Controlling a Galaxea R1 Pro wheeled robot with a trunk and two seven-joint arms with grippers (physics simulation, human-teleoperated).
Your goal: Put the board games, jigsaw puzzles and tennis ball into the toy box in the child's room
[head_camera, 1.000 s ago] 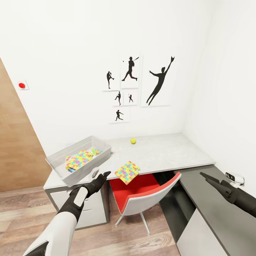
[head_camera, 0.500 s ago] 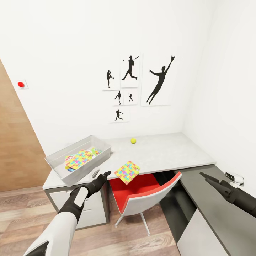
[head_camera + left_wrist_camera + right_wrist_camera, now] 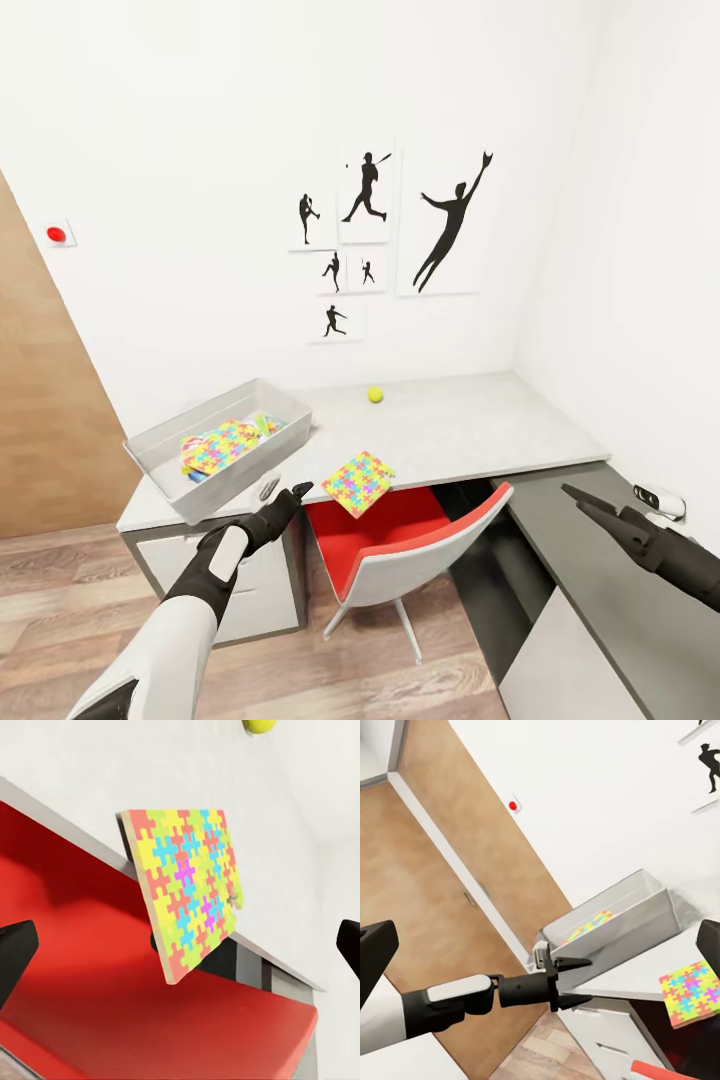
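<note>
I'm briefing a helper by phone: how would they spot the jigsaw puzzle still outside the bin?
Find the long grey table under the baseball silhouettes. On its front edge, above the red chair, lies the jigsaw puzzle, overhanging. Unlike the tennis ball, it is flat, square and multicoloured.

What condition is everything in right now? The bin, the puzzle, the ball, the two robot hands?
toy box: on the table, tilted, colourful jigsaw puzzles inside.
jigsaw puzzle: outside the toy box, overhanging the table's front edge above the red chair.
tennis ball: resting on the table, near the wall.
left gripper: open, empty, just in front of the table.
right gripper: open, empty, over the dark lower cabinet.
</note>
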